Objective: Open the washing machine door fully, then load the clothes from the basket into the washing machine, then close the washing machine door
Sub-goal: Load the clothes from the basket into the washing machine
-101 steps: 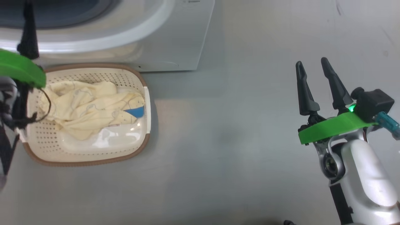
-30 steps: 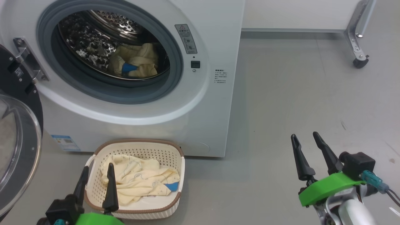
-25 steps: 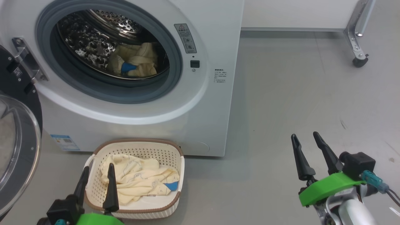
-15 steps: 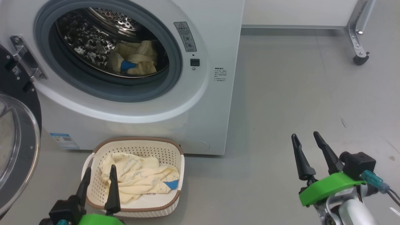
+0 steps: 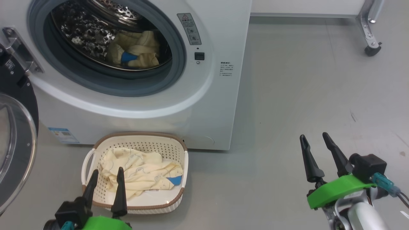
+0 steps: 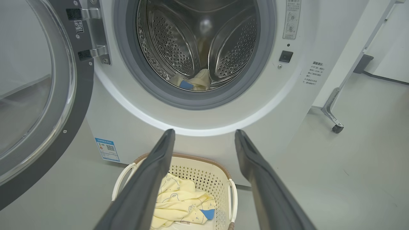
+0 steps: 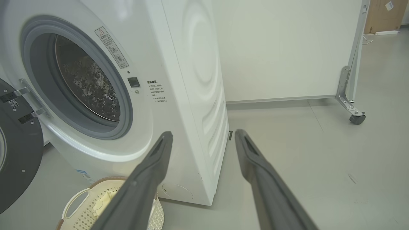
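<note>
- At the lower left of the head view, the left hand [image 5: 107,171] points up the frame. Its two dark fingers are spread wide with nothing between them, and their tips overlap the near side of the basket [image 5: 143,147] in the picture.
- At the lower right, the right hand [image 5: 313,135] is also spread wide and empty. It is over bare grey floor [image 5: 287,95], well apart from the basket.
- The basket sits on the floor at lower centre-left, just in front of the washing machine [image 5: 204,105]. The clothes [image 5: 140,167] lie crumpled inside it, with a blue patch toward its right end.
- A small blue label [image 5: 62,135] sits low on the machine's white front, up and to the left of the basket.
- The washing machine door [image 5: 22,92] hangs wide open at the frame's left edge, its black ring around clear bulging glass.
- The round opening with its grey gasket takes the upper left of the frame.
- Deepest in, a pale yellow garment [image 5: 137,52] with a blue patch lies at the bottom of the steel drum [image 5: 80,28].
- In the upper right corner stands a metal leg on a caster [image 5: 372,50].
</note>
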{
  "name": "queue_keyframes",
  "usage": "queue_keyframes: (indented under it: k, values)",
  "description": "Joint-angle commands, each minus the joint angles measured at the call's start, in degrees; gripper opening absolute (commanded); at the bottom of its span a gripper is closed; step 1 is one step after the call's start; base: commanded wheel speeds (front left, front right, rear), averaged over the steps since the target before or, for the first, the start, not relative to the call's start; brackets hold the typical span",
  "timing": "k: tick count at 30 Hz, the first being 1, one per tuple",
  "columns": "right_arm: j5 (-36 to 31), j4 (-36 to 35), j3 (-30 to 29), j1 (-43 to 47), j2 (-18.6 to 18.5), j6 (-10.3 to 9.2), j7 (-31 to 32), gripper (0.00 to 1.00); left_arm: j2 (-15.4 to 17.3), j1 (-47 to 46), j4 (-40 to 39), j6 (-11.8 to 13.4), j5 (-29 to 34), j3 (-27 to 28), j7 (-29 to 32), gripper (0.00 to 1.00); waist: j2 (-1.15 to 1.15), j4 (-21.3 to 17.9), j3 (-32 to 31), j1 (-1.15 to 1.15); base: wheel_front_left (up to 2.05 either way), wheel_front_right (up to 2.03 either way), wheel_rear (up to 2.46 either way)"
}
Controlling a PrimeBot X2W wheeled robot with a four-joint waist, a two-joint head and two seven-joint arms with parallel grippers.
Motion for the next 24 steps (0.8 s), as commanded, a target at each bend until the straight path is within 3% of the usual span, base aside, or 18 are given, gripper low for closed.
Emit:
queue_keyframes:
  k: [1, 14, 24]
  values:
    - [-0.43, -2.01, 0.77, -2.6, -0.11, 0.2, -0.55, 1.0, 1.12, -3.08, -1.5, -0.2, -0.34, 1.76, -0.56, 1.0, 0.0, -0.03, 0.6, 0.0, 0.0, 0.0, 0.0]
    - [-1.27, -2.96, -0.06, -5.37, 0.04, 0.2, -0.55, 1.0, 2.76, -8.76, 0.91, -0.21, -0.83, -0.97, -0.56, 1.0, 0.0, -0.78, 10.76, 0.0, 0.0, 0.0, 0.0]
    - [-2.45, -4.04, 0.1, -9.56, -0.4, 0.2, -0.55, 1.0, 5.74, -18.89, 7.42, -0.21, -1.33, -6.0, -0.56, 1.0, 0.0, -2.26, 22.74, 0.0, 0.0, 0.0, 0.0]
